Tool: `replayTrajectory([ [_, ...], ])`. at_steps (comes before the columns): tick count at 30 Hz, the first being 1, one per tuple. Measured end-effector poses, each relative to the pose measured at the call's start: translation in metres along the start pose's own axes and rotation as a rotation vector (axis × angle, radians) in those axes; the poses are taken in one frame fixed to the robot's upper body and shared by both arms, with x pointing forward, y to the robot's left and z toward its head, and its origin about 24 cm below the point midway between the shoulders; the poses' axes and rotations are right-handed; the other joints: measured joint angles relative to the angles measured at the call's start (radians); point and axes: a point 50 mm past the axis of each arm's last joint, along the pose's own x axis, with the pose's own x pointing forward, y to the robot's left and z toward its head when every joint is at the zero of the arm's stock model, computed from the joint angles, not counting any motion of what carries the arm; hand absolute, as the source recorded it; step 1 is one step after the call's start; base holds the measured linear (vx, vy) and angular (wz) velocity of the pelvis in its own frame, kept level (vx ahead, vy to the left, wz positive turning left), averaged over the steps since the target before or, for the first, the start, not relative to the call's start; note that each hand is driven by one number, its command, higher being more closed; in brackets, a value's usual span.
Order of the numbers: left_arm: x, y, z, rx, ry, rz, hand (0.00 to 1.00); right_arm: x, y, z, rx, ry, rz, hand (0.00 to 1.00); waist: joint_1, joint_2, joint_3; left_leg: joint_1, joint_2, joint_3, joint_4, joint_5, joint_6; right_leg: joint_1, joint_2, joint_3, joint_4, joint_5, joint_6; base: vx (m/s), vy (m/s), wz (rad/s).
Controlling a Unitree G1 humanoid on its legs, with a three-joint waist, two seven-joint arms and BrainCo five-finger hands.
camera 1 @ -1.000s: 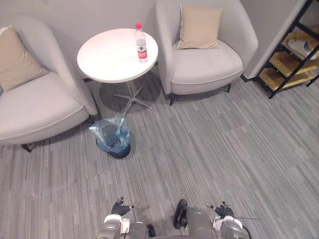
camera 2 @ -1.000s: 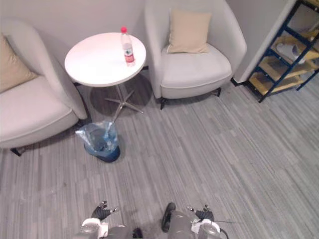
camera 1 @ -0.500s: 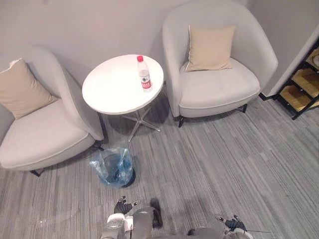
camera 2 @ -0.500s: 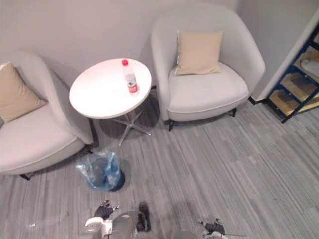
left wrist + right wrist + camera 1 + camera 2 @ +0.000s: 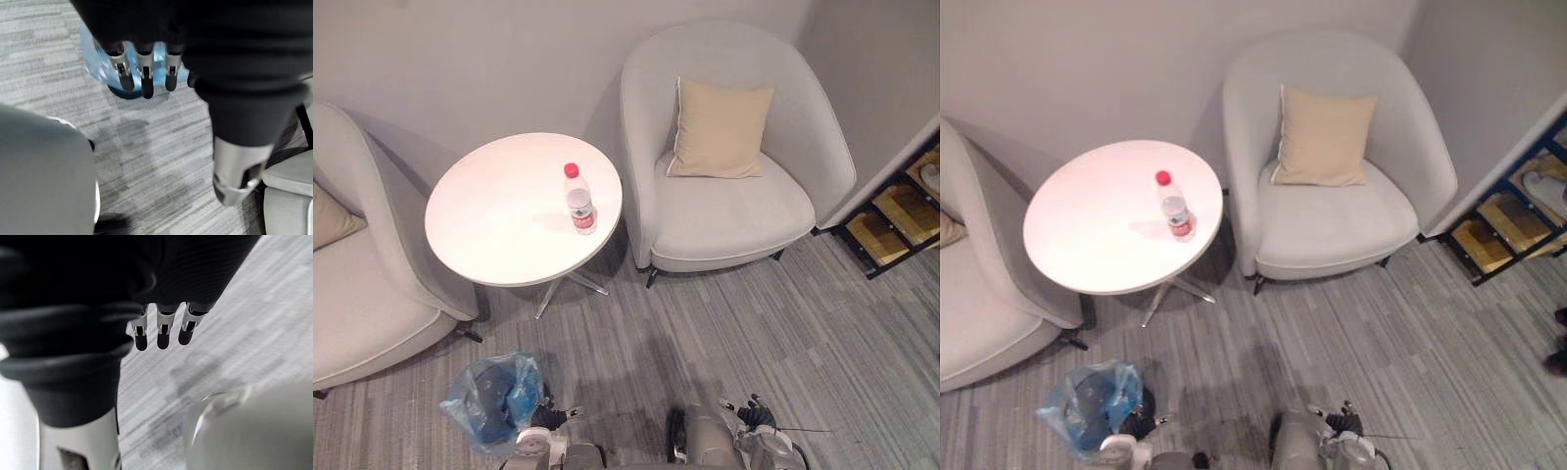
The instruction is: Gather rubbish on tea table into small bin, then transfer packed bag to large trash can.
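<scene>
blue-lined small bin [image 5: 494,403], contents unclear, near table [image 5: 494,220] bearing bottle [image 5: 578,200]; left hand [image 5: 145,73] and right hand [image 5: 163,329] fingers released.

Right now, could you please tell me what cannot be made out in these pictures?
Small dark bin lined with a blue plastic bag: contents hidden by the crumpled bag, in both eye views.
Clear plastic bottle with red cap: fill level too small to tell, in both eye views.
Dark-framed wooden shelf: cut off by the right edge.
Pale grey armchair: cut off by the left edge.
</scene>
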Motion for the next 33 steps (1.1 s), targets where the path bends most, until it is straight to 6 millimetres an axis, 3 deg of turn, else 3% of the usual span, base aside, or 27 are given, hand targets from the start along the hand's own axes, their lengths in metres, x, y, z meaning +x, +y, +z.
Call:
replayTrajectory([
  [1,0.0,-0.013,0.001,-0.018,0.006,-0.027,0.0,0.002,-0.011,0.003,-0.005,-0.004,-0.026,0.0,0.002,0.048,0.012,0.025,0.05,-0.033,0.015,-0.041,-0.054,-0.009,0.033,-0.018,0.086,0.003,-0.026,0.37,-0.27,0.53],
  [2,-0.001,-0.015,0.0,-0.018,0.006,-0.034,0.0,0.002,-0.014,0.004,-0.011,-0.002,-0.031,0.0,0.003,0.052,0.007,0.023,0.055,-0.04,0.02,-0.04,-0.054,-0.008,0.037,-0.022,0.093,-0.019,-0.033,0.34,-0.261,0.25],
  [3,-0.001,-0.02,0.0,-0.029,0.008,-0.045,0.0,0.003,-0.018,0.004,-0.018,0.0,-0.04,0.0,0.004,0.076,-0.002,0.017,0.077,-0.055,0.036,-0.033,-0.063,-0.001,0.05,-0.042,0.097,-0.056,-0.043,0.29,-0.235,0.29],
  [5,-0.001,-0.022,0.003,-0.053,0.004,-0.049,0.0,0.002,-0.017,0.002,-0.001,0.007,-0.042,0.0,-0.008,0.082,-0.001,-0.031,0.095,-0.076,0.121,-0.012,-0.099,0.02,0.051,-0.079,0.094,-0.085,-0.059,0.26,-0.232,0.52],
  [7,0.0,-0.023,0.013,-0.088,-0.027,-0.043,0.0,-0.001,-0.022,-0.011,-0.004,0.037,-0.054,0.0,-0.004,0.072,0.009,-0.125,0.127,-0.08,0.367,0.054,-0.182,0.104,0.046,-0.128,0.075,-0.112,-0.078,0.24,-0.184,0.61],
  [8,0.001,-0.023,0.015,-0.094,-0.037,-0.04,0.0,-0.002,-0.022,-0.014,-0.003,0.044,-0.055,0.0,0.001,0.062,0.014,-0.148,0.137,-0.072,0.428,0.071,-0.185,0.128,0.038,-0.14,0.064,-0.118,-0.084,0.19,-0.115,0.42],
  [10,0.0,-0.024,0.018,-0.096,-0.051,-0.043,0.0,-0.004,-0.023,-0.018,-0.002,0.053,-0.061,0.0,0.006,0.054,0.018,-0.195,0.17,0.001,0.509,0.062,-0.136,0.191,0.03,-0.165,0.028,-0.124,-0.091,0.14,-0.054,0.37],
  [11,0.0,-0.026,0.02,-0.1,-0.06,-0.049,0.0,-0.004,-0.023,-0.018,0.001,0.051,-0.062,0.0,0.005,0.054,0.019,-0.232,0.168,0.068,0.493,0.038,-0.095,0.224,0.014,-0.185,0.001,-0.127,-0.086,0.15,0.004,0.42],
  [13,0.0,-0.027,0.022,-0.1,-0.068,-0.052,0.0,-0.004,-0.024,-0.019,0.0,0.055,-0.065,0.0,0.006,0.052,0.019,-0.264,0.143,0.115,0.407,0.027,-0.072,0.243,-0.004,-0.2,-0.014,-0.133,-0.069,0.12,0.049,0.39],
  [14,0.0,-0.027,0.022,-0.094,-0.069,-0.053,0.0,-0.004,-0.025,-0.019,0.0,0.057,-0.069,0.0,0.006,0.054,0.019,-0.271,0.111,0.129,0.275,0.045,-0.061,0.254,-0.018,-0.212,-0.016,-0.138,-0.051,0.12,0.125,0.34],
  [15,0.0,-0.028,0.019,-0.089,-0.056,-0.057,0.0,-0.004,-0.03,-0.02,-0.005,0.058,-0.079,0.0,0.008,0.073,0.008,-0.264,0.093,0.134,0.123,0.13,-0.034,0.259,-0.01,-0.218,-0.016,-0.146,-0.028,0.13,0.139,0.32],
  [16,0.0,-0.026,0.019,-0.086,-0.057,-0.052,0.0,-0.004,-0.029,-0.019,-0.006,0.062,-0.08,0.0,0.014,0.067,0.007,-0.25,0.084,0.142,0.114,0.134,-0.035,0.261,-0.017,-0.206,-0.014,-0.152,-0.015,0.16,0.142,0.2],
  [17,0.001,-0.018,0.015,-0.074,-0.047,-0.035,0.0,-0.005,-0.025,-0.022,-0.002,0.072,-0.071,0.0,0.017,0.037,-0.005,-0.232,0.051,0.146,0.069,0.145,-0.028,0.263,-0.029,-0.179,-0.042,-0.149,-0.003,0.15,0.107,0.1],
  [19,0.002,-0.008,0.011,-0.057,-0.03,-0.012,0.0,-0.005,-0.02,-0.025,0.0,0.084,-0.061,0.0,0.02,0.015,-0.012,-0.231,0.029,0.144,0.062,0.135,-0.012,0.279,-0.046,-0.182,-0.058,-0.147,0.011,0.17,0.111,0.09],
  [21,0.002,0.0,0.007,-0.048,-0.016,0.003,0.0,-0.006,-0.015,-0.028,0.003,0.094,-0.048,0.0,0.021,-0.001,-0.008,-0.21,-0.01,0.145,0.06,0.101,0.013,0.284,-0.088,-0.181,-0.012,-0.173,0.039,0.18,0.139,0.09],
  [23,0.002,-0.002,0.006,-0.041,-0.009,-0.003,0.0,-0.006,-0.015,-0.027,-0.006,0.093,-0.044,0.0,0.019,0.003,-0.009,-0.188,-0.025,0.148,0.055,0.073,0.026,0.251,-0.113,-0.159,0.089,-0.181,0.052,0.11,0.141,0.03],
  [25,0.001,-0.003,0.002,-0.004,0.005,-0.018,0.0,-0.006,-0.017,-0.028,-0.032,0.093,-0.04,0.0,0.01,0.0,-0.012,-0.137,-0.05,0.122,0.04,0.065,0.03,0.175,-0.146,-0.117,0.317,-0.174,0.051,0.17,0.127,0.29],
  [26,0.001,-0.003,0.002,-0.001,0.004,-0.02,0.0,-0.006,-0.017,-0.028,-0.035,0.093,-0.042,0.0,0.009,-0.001,-0.014,-0.132,-0.052,0.114,0.041,0.065,0.03,0.168,-0.146,-0.109,0.337,-0.176,0.047,0.22,0.042,0.52],
  [28,0.001,-0.002,0.001,0.008,0.008,-0.018,0.0,-0.006,-0.016,-0.029,-0.04,0.097,-0.035,0.0,-0.004,0.002,-0.019,-0.132,-0.036,0.062,0.034,0.065,0.029,0.143,-0.074,-0.057,0.305,-0.25,0.02,0.19,-0.059,0.67],
  [29,0.001,-0.002,0.0,0.007,0.009,-0.019,0.0,-0.006,-0.016,-0.028,-0.041,0.096,-0.035,0.0,-0.004,0.003,-0.018,-0.132,-0.032,0.054,0.033,0.067,0.025,0.134,-0.058,-0.051,0.295,-0.256,0.014,0.17,-0.114,0.63],
  [30,0.001,-0.002,0.0,0.001,0.011,-0.017,0.0,-0.006,-0.015,-0.028,-0.042,0.095,-0.034,0.0,-0.004,0.003,-0.02,-0.132,-0.022,0.029,0.027,0.073,0.016,0.113,-0.015,-0.022,0.223,-0.251,0.006,0.18,-0.163,0.6],
  [31,0.001,0.003,0.001,0.011,0.007,-0.007,0.0,-0.008,-0.012,-0.033,-0.041,0.108,-0.027,0.0,-0.002,-0.027,-0.028,-0.13,-0.046,0.006,0.028,0.074,0.007,0.123,-0.014,-0.019,0.105,-0.174,-0.016,0.15,-0.142,0.64],
  [33,0.0,-0.007,-0.003,0.005,0.021,-0.028,0.0,-0.007,-0.02,-0.031,-0.051,0.108,-0.042,0.0,-0.002,0.019,-0.041,-0.121,-0.017,-0.024,0.01,0.077,-0.011,0.154,0.012,-0.037,0.076,-0.16,-0.027,0.21,-0.146,0.29],
])
